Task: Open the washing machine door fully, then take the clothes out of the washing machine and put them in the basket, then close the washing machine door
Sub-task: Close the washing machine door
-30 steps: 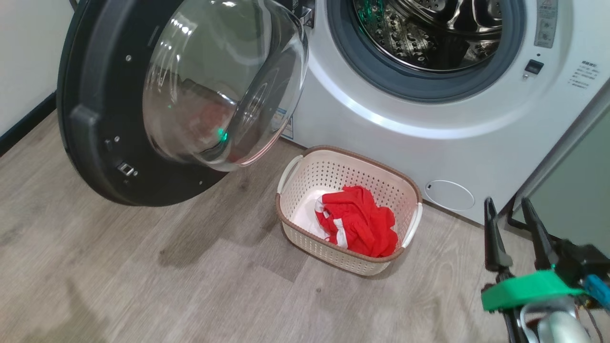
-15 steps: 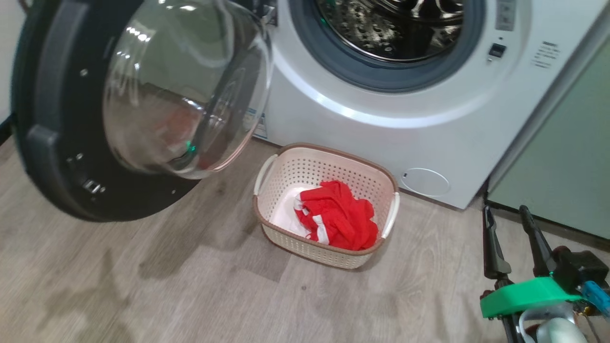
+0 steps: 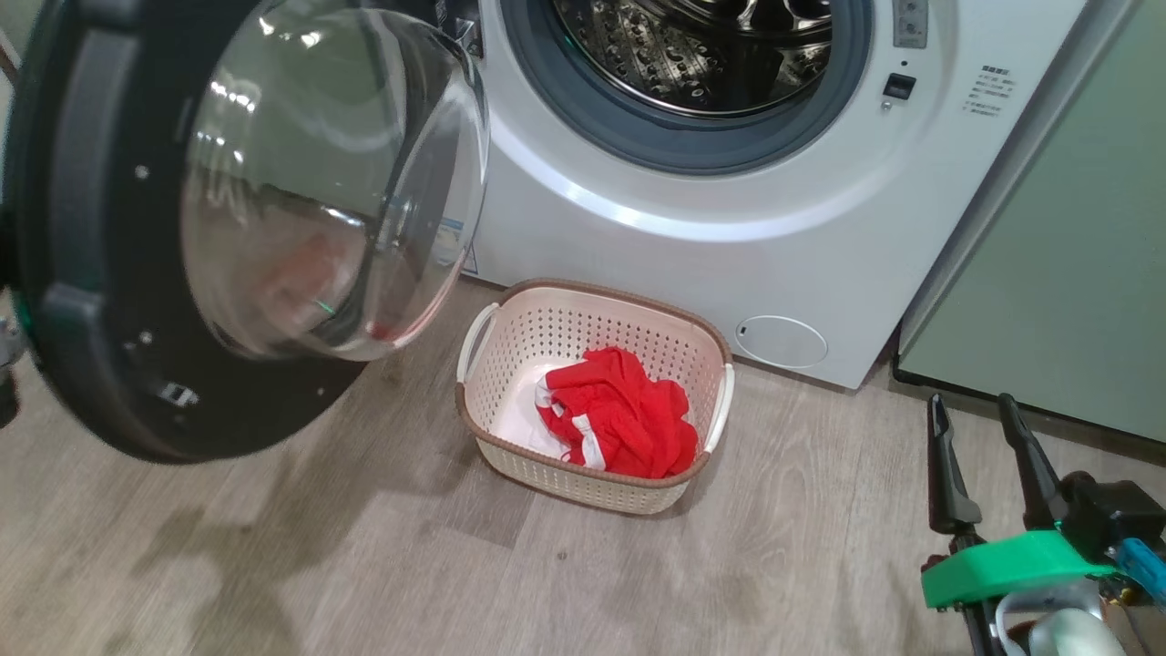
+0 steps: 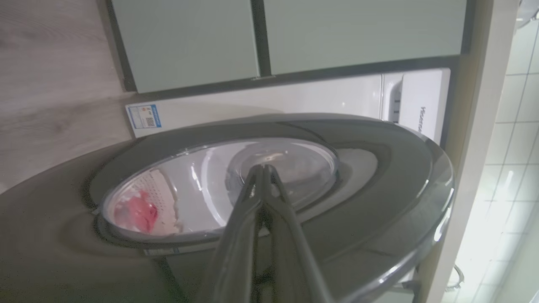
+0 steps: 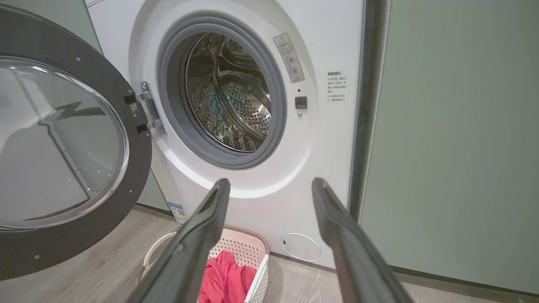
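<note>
Being held spread wide, empty: right gripper (image 3: 969, 403) | left gripper (image 4: 263, 169) is being held pinched shut, empty, by the glass of the open washing machine door (image 4: 379, 168) | red clothes (image 3: 619, 415) are being cradled in the basket (image 3: 583, 314), on the floor (image 3: 273, 565) before the washing machine (image 3: 638, 264)

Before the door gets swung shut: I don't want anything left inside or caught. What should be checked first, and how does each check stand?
1. Clothes in the basket: ok, the red heap lies inside it.
2. Drum empty: ok, no fabric in the part that shows.
3. Washing machine door open, nothing hanging on its rim: ok.
4. Door's swing clears the basket: cannot tell.
5. Left end effector shut, tips at the door's outer glass: ok; contact cannot tell.
6. Right end effector open, holding nothing, away from the opening: ok.
</note>
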Motion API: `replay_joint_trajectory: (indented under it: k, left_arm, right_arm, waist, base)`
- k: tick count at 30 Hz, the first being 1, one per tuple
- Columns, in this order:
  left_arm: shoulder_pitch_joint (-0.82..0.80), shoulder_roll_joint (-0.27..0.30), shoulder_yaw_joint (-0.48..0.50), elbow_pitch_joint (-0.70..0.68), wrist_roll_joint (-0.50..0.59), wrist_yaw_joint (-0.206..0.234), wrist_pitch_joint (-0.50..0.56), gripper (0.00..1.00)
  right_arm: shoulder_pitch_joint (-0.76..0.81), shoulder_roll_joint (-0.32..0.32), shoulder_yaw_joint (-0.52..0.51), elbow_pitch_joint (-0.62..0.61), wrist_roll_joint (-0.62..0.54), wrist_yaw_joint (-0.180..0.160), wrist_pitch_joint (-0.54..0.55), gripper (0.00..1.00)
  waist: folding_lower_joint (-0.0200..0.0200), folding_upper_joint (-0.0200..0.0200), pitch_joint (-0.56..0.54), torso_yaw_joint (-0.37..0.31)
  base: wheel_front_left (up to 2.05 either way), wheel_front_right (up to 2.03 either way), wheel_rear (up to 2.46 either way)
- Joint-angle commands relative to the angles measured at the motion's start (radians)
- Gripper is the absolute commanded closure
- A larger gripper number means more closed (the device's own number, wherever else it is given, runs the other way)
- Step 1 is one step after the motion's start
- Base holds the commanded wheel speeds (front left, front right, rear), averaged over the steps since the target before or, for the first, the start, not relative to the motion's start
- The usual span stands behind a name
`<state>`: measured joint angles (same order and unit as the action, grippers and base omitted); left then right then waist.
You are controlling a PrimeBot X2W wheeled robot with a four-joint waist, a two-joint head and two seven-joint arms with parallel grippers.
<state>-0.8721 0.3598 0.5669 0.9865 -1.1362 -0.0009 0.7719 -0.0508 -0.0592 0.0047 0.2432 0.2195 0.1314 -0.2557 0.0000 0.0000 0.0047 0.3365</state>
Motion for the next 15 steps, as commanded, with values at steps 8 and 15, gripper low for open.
replay_joint_trajectory:
  k: [8, 15]
  left_arm:
    - [0.021, -0.066, -0.054, -0.197, -0.023, 0.025, 0.159, 1.0]
    - [0.075, -0.16, -0.107, -0.361, -0.032, 0.082, 0.259, 1.0]
  right_arm:
    - [-0.01, -0.005, 0.014, -0.029, -0.005, -0.001, -0.006, 0.0]
    - [-0.016, -0.002, 0.023, -0.028, -0.006, -0.001, -0.006, 0.0]
  waist:
    - [0.0, 0.0, -0.015, -0.006]
    - [0.0, 0.0, -0.022, -0.032]
  base:
    - [0.0, 0.0, 0.0]
    - [0.0, 0.0, 0.0]
